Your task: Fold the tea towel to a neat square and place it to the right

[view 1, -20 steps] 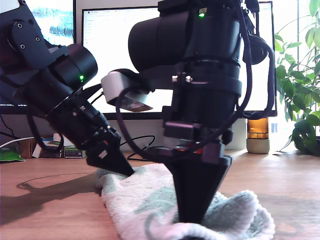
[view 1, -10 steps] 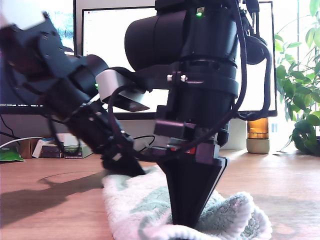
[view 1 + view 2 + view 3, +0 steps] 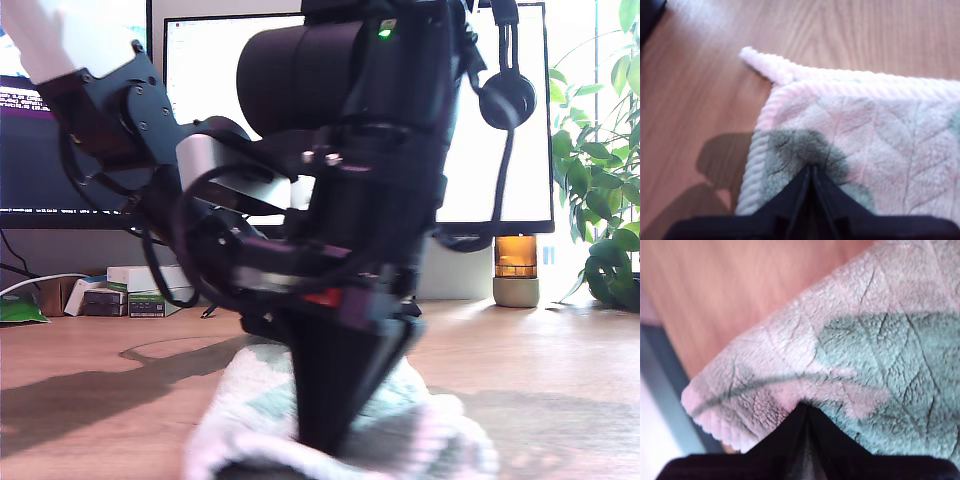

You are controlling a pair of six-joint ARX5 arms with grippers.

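Presently, item one: the tea towel (image 3: 400, 420), off-white and fluffy, lying bunched on the wooden tabletop (image 3: 560, 370) at the bottom centre of the exterior view, blurred there. In the first wrist view the tea towel (image 3: 865, 135) shows a ribbed, beaded hem, a small corner tab and a faint herringbone weave; it lies flat on the wood.

Item two: my first tool (image 3: 811, 172), jaws clenched together on the towel just inside its hemmed corner.

Item three: my second tool (image 3: 805, 410), jaws likewise clenched on the towel (image 3: 840, 350), near a rounded, lifted edge with bare wood past it.

Item four: in the exterior view one dark tool (image 3: 325, 440) points straight down into the cloth; I cannot tell from the wrist views which arm it belongs to.

Item five, containers: an amber jar (image 3: 517, 257) on a pale base at the exterior view's right, contents not readable; small boxes (image 3: 130, 292) stacked at the exterior view's left, closed.
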